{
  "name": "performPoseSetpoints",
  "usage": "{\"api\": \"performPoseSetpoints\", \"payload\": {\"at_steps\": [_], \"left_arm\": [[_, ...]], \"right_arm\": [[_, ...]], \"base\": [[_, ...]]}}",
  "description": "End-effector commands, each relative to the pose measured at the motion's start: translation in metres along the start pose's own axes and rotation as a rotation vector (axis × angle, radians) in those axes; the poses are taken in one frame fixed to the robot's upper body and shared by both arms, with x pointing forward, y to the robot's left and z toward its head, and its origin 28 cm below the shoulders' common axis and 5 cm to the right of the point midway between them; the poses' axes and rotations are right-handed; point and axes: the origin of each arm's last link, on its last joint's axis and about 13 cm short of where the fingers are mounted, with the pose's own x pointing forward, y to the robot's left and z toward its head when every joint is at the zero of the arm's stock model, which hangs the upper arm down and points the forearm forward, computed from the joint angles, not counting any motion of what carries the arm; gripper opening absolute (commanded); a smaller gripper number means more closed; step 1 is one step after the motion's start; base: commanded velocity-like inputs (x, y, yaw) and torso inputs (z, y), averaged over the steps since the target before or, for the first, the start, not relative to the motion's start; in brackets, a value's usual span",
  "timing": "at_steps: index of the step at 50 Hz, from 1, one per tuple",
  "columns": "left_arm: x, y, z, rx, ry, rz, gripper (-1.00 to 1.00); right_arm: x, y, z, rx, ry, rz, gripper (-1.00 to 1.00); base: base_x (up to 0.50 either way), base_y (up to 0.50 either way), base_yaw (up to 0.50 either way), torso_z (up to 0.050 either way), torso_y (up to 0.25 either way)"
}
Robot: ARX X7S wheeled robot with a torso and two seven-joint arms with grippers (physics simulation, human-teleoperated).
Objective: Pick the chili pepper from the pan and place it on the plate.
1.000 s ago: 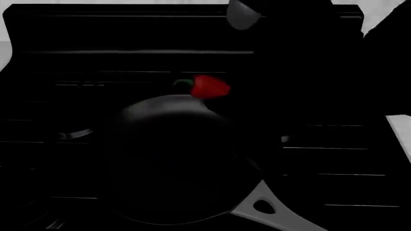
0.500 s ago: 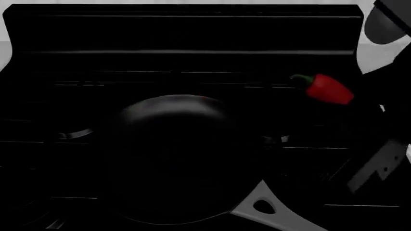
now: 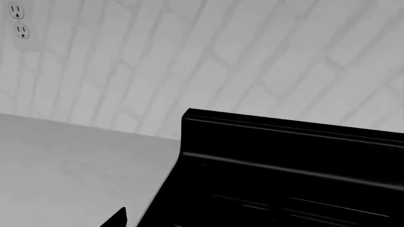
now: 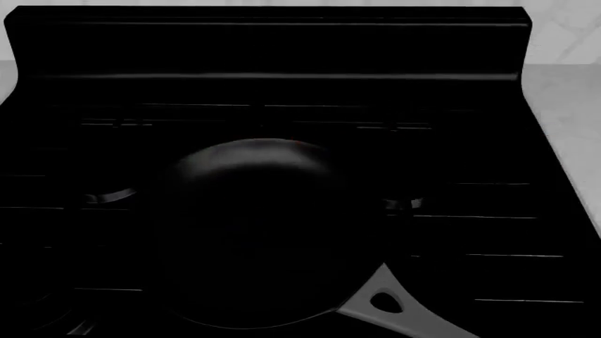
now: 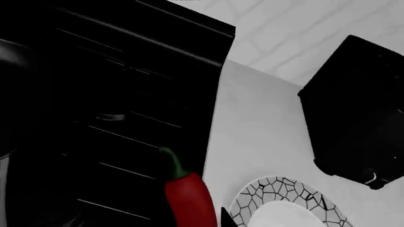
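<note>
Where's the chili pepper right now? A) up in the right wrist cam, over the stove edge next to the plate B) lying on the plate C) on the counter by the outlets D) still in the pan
A: the right wrist view shows the chili pepper raised over the stove edge beside the plate, and in the head view the pan holds no pepper.

One pan (image 4: 249, 232) sits on the single black stove (image 4: 281, 63), with one grey handle (image 4: 399, 310) bearing one teardrop hole; one chili pepper (image 5: 188, 198) shows in the right wrist view, beside one mosaic-rimmed plate (image 5: 277, 189); one black box-shaped appliance (image 5: 353, 109) stands on the grey counter (image 5: 259, 123) right of the stove; two wall outlets (image 3: 19, 21) appear on the tiled wall.
</note>
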Motion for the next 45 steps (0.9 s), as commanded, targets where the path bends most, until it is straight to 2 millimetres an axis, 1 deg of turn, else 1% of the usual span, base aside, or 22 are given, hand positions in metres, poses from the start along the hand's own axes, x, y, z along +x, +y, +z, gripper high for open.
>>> {"api": "performPoseSetpoints", "payload": {"at_steps": [1,9,19,25,27,30,39,45], "left_arm": [[0.006,-0.002,-0.004,-0.023,-0.003,-0.012,1.0],[0.008,-0.001,-0.009,-0.028,0.009,-0.005,1.0],[0.012,-0.002,-0.013,-0.025,0.017,-0.005,1.0],[0.013,-0.003,-0.014,-0.021,0.023,-0.001,1.0],[0.014,-0.004,-0.015,-0.021,0.024,-0.001,1.0],[0.014,-0.004,-0.016,-0.021,0.029,0.002,1.0],[0.015,-0.004,-0.018,-0.015,0.033,0.007,1.0],[0.018,-0.004,-0.02,-0.015,0.039,0.014,1.0]], "right_arm": [[-0.002,-0.017,-0.011,0.107,0.025,-0.176,-1.0],[0.007,-0.025,-0.005,0.156,0.038,-0.283,-1.0],[0.02,-0.035,-0.004,0.238,0.045,-0.403,-1.0],[0.029,-0.04,-0.006,0.254,0.052,-0.446,-1.0],[0.033,-0.043,-0.006,0.294,0.052,-0.486,-1.0],[0.039,-0.044,-0.008,0.293,0.064,-0.501,-1.0],[0.056,-0.053,-0.016,0.393,0.094,-0.583,-1.0],[0.064,-0.056,-0.02,0.436,0.113,-0.618,-1.0]], "base": [[0.0,0.0,0.0,0.0,0.0],[0.0,0.0,0.0,0.0,0.0],[0.0,0.0,0.0,0.0,0.0],[0.0,0.0,0.0,0.0,0.0],[0.0,0.0,0.0,0.0,0.0],[0.0,0.0,0.0,0.0,0.0],[0.0,0.0,0.0,0.0,0.0],[0.0,0.0,0.0,0.0,0.0]]}}
